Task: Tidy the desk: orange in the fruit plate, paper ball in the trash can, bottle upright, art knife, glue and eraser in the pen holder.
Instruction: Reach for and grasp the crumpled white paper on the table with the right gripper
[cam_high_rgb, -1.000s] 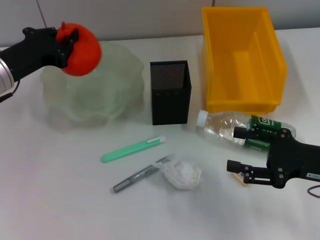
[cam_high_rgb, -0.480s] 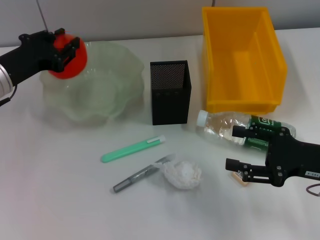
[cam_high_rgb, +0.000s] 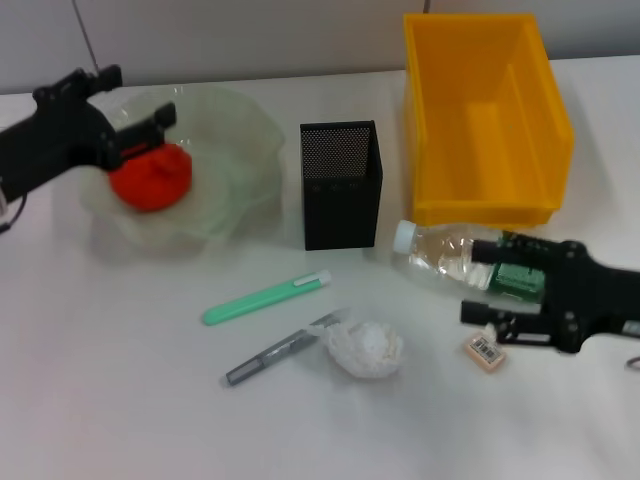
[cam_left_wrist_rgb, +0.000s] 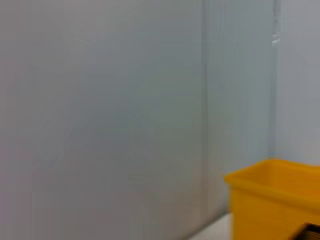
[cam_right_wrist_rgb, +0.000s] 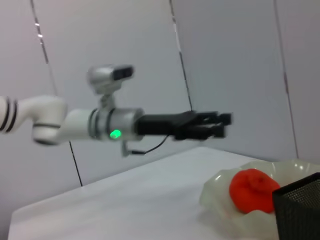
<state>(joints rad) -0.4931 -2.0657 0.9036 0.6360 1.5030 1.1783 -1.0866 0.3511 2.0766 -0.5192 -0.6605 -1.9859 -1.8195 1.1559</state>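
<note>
The orange sits in the fruit plate, at about ten o'clock on the bench. The left pincer hangs just above it with its fingers apart, holding nothing.

At four o'clock the bottle lies on its side. The right pincer is right by it, fingers apart, with the green label between them. The bottle looks light, smooth and a bit squishy, so I think a grip round the middle is best, not too hard. The eraser lies just beside that pincer; it is tiny and needs a neat pinch.

The paper ball is soft and light, near six o'clock. The pen holder and trash can stand behind
</note>
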